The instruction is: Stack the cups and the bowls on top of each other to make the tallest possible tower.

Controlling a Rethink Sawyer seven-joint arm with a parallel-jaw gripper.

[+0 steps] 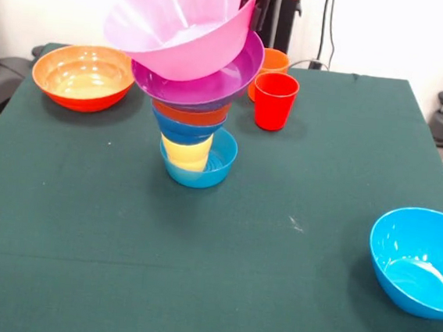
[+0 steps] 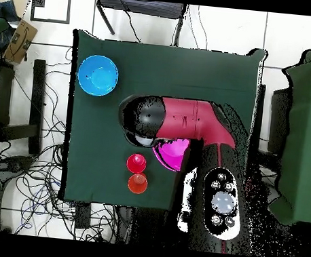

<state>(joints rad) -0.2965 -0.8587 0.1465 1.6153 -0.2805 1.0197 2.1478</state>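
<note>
The tower stands mid-table. A small blue bowl [image 1: 205, 172] is at its base with the yellow cup [image 1: 185, 151] in it. Above come another blue bowl [image 1: 184, 129], a small orange bowl [image 1: 191, 114] and the purple bowl [image 1: 213, 87]. The large pink bowl [image 1: 180, 25] sits tilted on top, its lower side on the purple bowl. My gripper [image 1: 252, 8] comes down from the top edge and is shut on the pink bowl's right rim. In the overhead view the arm [image 2: 186, 116] covers most of the tower, and only a magenta bowl [image 2: 173, 155] shows.
The large orange bowl [image 1: 82, 76] sits at the far left. The red cup [image 1: 275, 100] and, behind it, the orange cup [image 1: 275, 61] stand right of the tower; overhead they show as red [image 2: 136, 163] and orange [image 2: 138, 183]. The bright blue bowl [image 1: 420, 260] [image 2: 98, 74] lies near the right edge.
</note>
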